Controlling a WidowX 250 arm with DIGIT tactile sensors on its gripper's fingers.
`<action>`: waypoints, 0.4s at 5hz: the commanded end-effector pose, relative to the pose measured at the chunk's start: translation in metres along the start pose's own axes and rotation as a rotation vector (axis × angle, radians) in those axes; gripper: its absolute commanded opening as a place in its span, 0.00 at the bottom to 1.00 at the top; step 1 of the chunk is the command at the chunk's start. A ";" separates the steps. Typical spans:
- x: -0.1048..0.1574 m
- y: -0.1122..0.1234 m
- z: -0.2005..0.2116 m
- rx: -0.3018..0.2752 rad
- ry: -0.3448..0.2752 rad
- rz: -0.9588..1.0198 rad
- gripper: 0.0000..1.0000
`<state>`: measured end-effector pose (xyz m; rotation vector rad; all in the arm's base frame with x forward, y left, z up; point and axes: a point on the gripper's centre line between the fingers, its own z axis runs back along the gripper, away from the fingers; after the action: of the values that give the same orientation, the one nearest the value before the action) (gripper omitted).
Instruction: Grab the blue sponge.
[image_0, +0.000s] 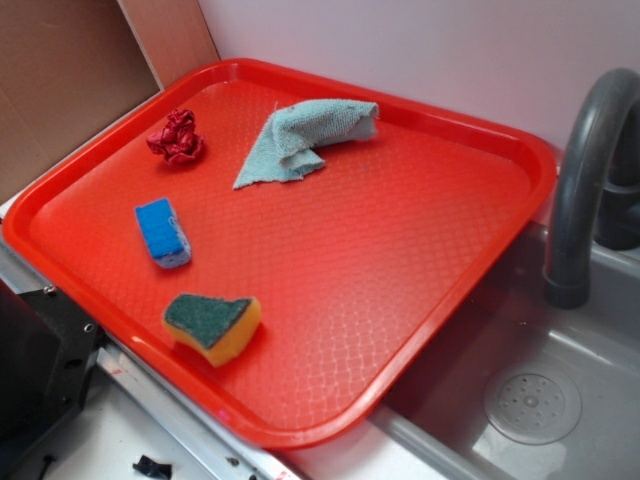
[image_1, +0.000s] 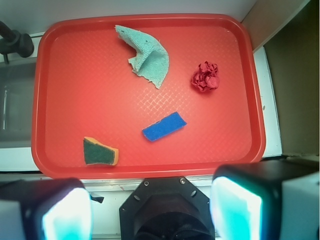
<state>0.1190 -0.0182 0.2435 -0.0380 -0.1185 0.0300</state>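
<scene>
Small bright blue rectangular sponge (image_1: 164, 126) lies flat, centre-low in wrist view, on red textured plastic tray (image_1: 90, 100) — untouched. Fingers (image_1: 70, 212) at bottom edge spread wide, holding nothing, well above. Best approach: descend over sponge, close across short sides. Soft foam, compressible — yellow sponge with green scouring top (image_1: 100, 151) lower left.

Blue sponge (image_1: 164, 126) clear all round; yellow sponge (image_1: 100, 152) nearest, well apart.

Kitchen: sink (image_0: 560, 370), faucet (image_0: 585, 160)
</scene>
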 end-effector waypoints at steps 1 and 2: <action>0.000 0.000 0.000 0.000 0.000 0.000 1.00; 0.004 0.001 -0.004 0.019 -0.018 0.137 1.00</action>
<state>0.1212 -0.0167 0.2369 -0.0287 -0.1242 0.1808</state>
